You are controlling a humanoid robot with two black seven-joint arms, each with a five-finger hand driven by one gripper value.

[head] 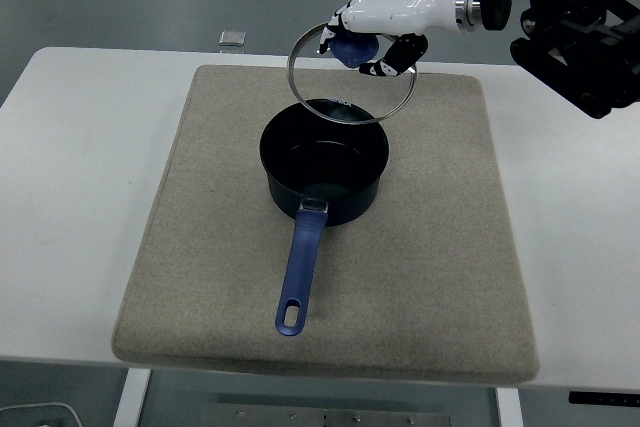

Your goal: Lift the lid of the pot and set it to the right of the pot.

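Observation:
A dark blue pot [324,169] with a long blue handle [300,277] stands uncovered on a grey mat [200,247], handle pointing toward the near edge. Its glass lid [345,82] with a metal rim hangs tilted in the air above the pot's far side. My right hand [365,32], white with dark fingertips, is shut on the lid's blue knob [352,48]. The black right arm [570,17] comes in from the upper right. No left arm shows.
The mat covers most of the white table [70,197]. To the right of the pot the mat [450,207] lies bare. A small grey square object [232,39] sits at the table's far edge.

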